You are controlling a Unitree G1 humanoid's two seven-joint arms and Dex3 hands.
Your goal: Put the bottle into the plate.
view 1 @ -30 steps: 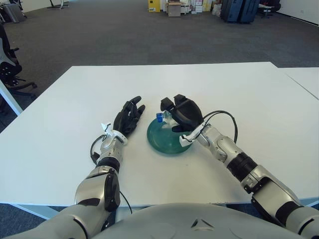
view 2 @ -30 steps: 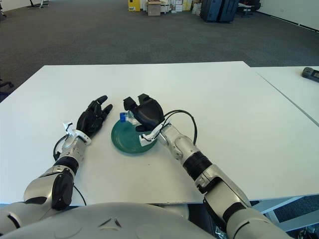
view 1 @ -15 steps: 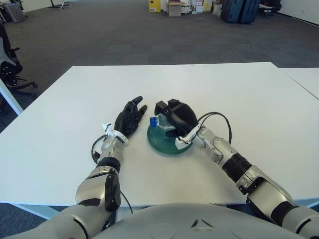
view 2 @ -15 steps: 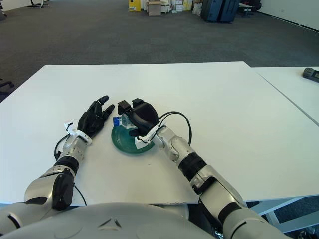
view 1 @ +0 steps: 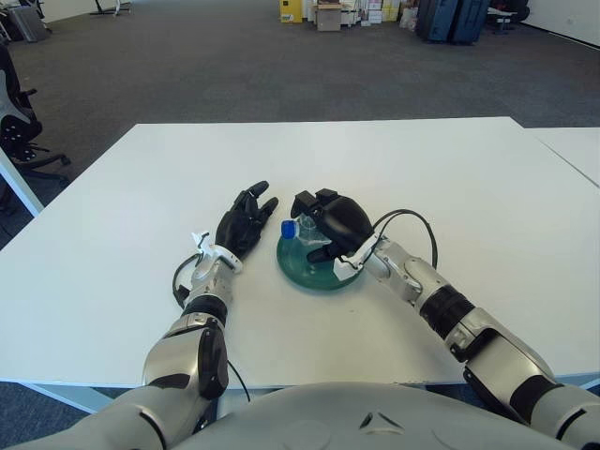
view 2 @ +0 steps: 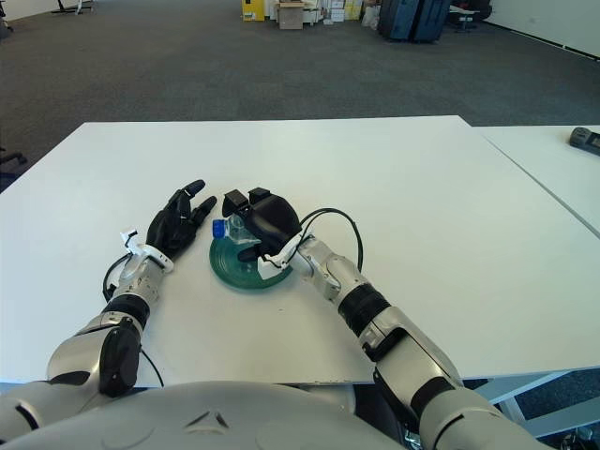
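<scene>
A green round plate [view 1: 302,270] sits on the white table [view 1: 422,178] in front of me. A small clear bottle with a blue cap [view 1: 290,228] lies on its side over the plate's far left part. My right hand [view 1: 330,221] covers the bottle from above with fingers curled around it; most of the bottle body is hidden under the hand. My left hand [view 1: 242,223] is held above the table just left of the plate, fingers stretched out and holding nothing.
A black cable [view 1: 420,223] loops off my right wrist over the table. A second white table [view 2: 581,159] with a dark device [view 2: 585,139] stands at the right. Grey carpet, boxes and cases fill the far room.
My right hand carried the bottle leftward and down over the plate, then settled slightly lower. The left hand stayed still.
</scene>
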